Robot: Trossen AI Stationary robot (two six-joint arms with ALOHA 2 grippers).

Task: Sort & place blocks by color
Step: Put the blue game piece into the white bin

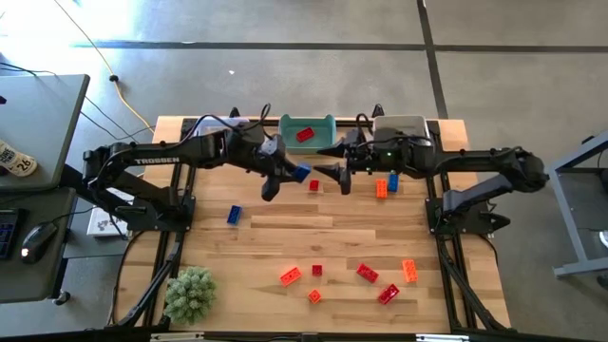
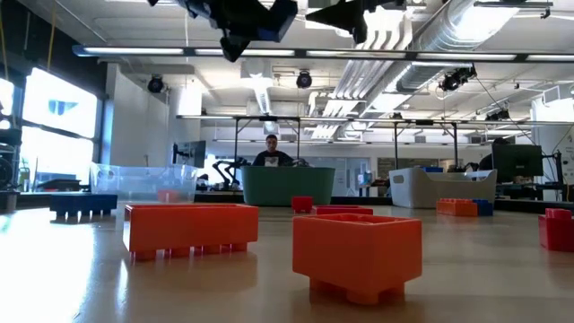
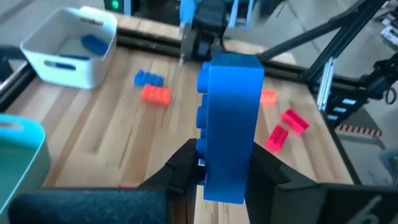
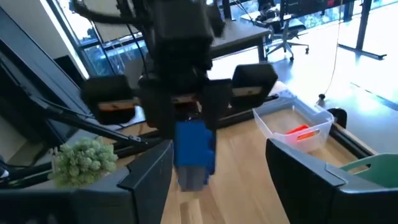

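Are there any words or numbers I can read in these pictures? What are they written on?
"TROSSEN": white letters on the left arm, high view.
"26": on a small white tag lying on the grey desk at the picture's left edge; its other marks are too small to read.
The blocks and bins show no writing.

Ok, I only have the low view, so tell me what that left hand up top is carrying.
Observer: The left hand is shut on a blue block, with its studs facing sideways.
Operator: Now give me the right hand.
Observer: The right hand is open and empty, and it faces the left hand across a small gap.
Operator: Tell me which bin has blue in it.
Observer: The white bin at the far edge of the table holds a blue brick.
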